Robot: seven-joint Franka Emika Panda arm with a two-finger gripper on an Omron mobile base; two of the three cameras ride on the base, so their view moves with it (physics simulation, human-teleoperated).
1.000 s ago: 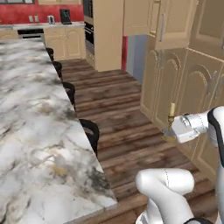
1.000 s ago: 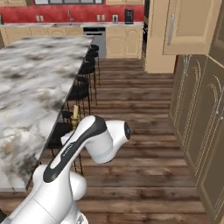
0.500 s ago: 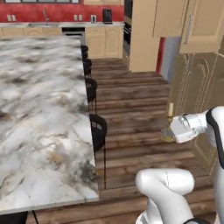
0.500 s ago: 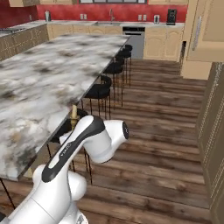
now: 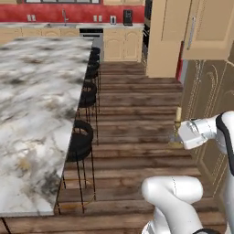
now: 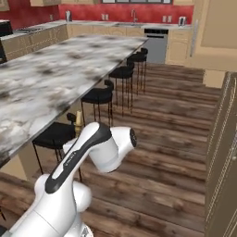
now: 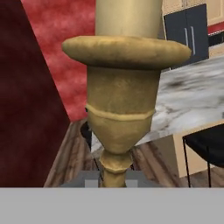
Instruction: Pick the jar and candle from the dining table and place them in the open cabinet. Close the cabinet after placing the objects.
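Step in hand: carrying the candle from the dining table toward the cabinet; judged as the transport leg, with placing and door closing not yet done.
Gripper: the gripper is clamped on the candle's brass holder, low on its stem; in the hand view the holder rises straight up between the finger tips.
Candle: upright, cream stick above the gold cup, held in the air over the wooden floor, well clear of the table and away from the arched lower cabinet doors on the right.
Jar: not made out on the marble top in these pictures.
Table: stretches along the left with black stools tucked at its edge.
Next move: likely calls for raising the candle to the open upper compartment, keeping it upright, and clearing the door edge before letting go.
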